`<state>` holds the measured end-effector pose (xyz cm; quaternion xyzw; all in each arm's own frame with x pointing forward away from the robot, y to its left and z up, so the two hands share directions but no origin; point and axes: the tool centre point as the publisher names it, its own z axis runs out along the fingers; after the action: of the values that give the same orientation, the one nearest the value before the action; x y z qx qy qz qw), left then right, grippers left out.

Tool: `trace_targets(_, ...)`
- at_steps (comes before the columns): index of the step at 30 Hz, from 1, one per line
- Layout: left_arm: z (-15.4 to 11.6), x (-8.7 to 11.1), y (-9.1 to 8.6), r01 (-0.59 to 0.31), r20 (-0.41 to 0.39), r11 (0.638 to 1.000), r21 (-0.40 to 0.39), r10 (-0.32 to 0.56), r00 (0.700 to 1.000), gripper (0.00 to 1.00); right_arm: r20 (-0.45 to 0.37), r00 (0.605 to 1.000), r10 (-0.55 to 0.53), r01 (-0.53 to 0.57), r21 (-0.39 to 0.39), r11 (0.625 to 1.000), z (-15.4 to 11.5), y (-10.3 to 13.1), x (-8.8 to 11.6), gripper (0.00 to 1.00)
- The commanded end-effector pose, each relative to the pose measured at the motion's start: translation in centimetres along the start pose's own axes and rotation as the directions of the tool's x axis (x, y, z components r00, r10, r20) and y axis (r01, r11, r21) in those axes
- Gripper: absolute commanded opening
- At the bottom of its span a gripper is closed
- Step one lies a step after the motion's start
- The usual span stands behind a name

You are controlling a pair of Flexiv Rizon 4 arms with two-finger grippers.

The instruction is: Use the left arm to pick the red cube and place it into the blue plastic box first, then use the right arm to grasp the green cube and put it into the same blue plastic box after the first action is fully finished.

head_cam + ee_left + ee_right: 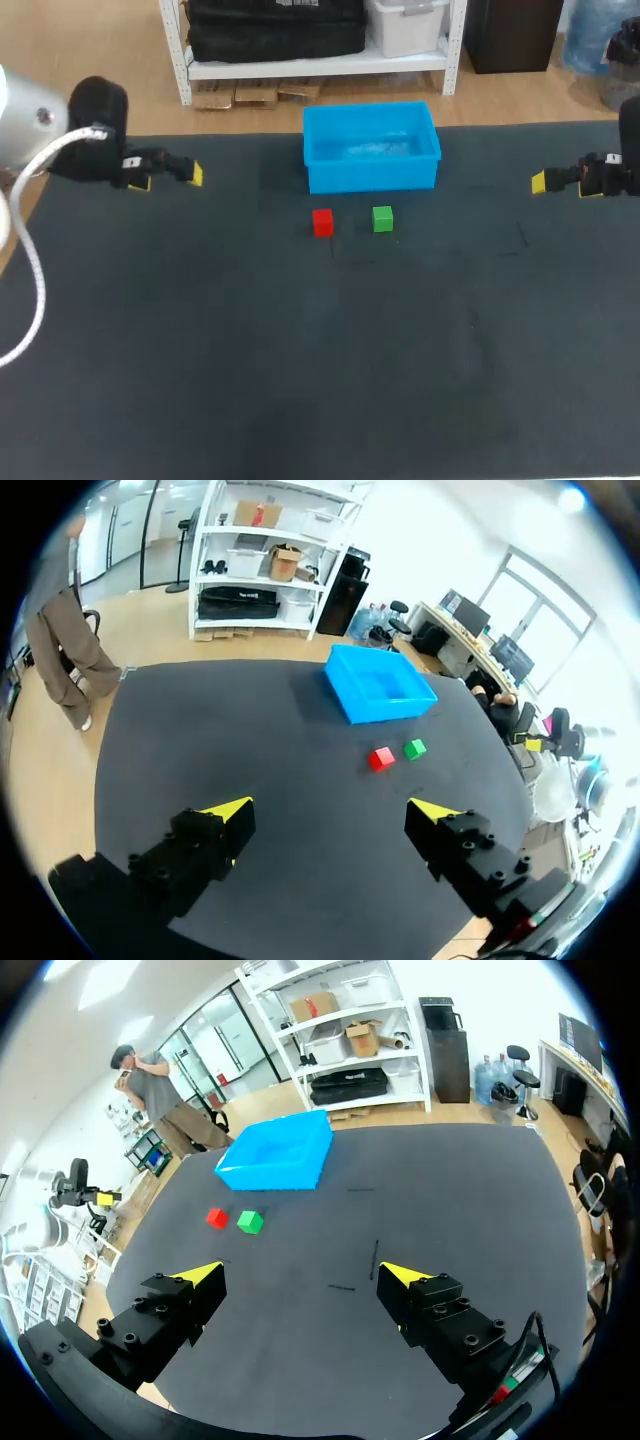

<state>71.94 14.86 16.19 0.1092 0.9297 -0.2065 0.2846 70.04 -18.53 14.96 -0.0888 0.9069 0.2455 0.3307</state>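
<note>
The red cube point(322, 222) looks small, rigid and light, so I judge it will lift with little squeeze; its flat faces should give the yellow tips good purchase, though a smooth surface could slip if it is pinched near an edge or on a corner; best taken from above, across two opposite side faces, tips low on the faces and square to them; the green cube point(383, 219) sits near it on one side, apart but close enough that a finger going down between them could nudge it — gripping the faces that look toward and away from the box may be safer

It is plain red with crisp edges and lies flat on the dark worktop point(300, 380), just in front of the blue plastic box point(372, 176), toward that box's left corner and not touching it; the green cube matches it in shape and size; the box is open-topped, bright blue, and I see neither cube in it

The left hand point(330, 810) hangs above the worktop's left side, well apart from the cubes, its fingers spread wide and holding nothing; the right hand point(300, 1275) is likewise wide and empty over the right side — nothing of the task is done yet
</note>
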Motion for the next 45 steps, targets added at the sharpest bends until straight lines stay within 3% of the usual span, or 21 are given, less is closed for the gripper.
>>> trace_targets(1,1.3,-1.3,-1.3,-0.009,-0.074,0.990,-0.139,-0.001,0.997,1.00,-0.001,1.000,-0.001,0.001,-0.001,1.000,0.0,0.0,0.0,1.00)
trace_targets(25,6.7,-2.5,-8.3,-0.018,-0.195,0.966,-0.258,-0.033,0.980,1.00,-0.001,1.000,-0.001,0.001,-0.001,1.000,0.0,0.0,0.0,1.00)
trace_targets(34,7.8,-2.7,-9.4,-0.013,-0.250,0.946,-0.323,-0.071,0.966,1.00,-0.001,1.000,-0.001,0.001,-0.001,1.000,0.0,0.0,0.0,1.00)
trace_targets(45,9.1,-2.8,-9.5,0.037,-0.313,0.937,-0.346,-0.153,0.937,1.00,-0.001,1.000,-0.001,0.001,-0.001,1.000,0.0,0.0,0.0,1.00)
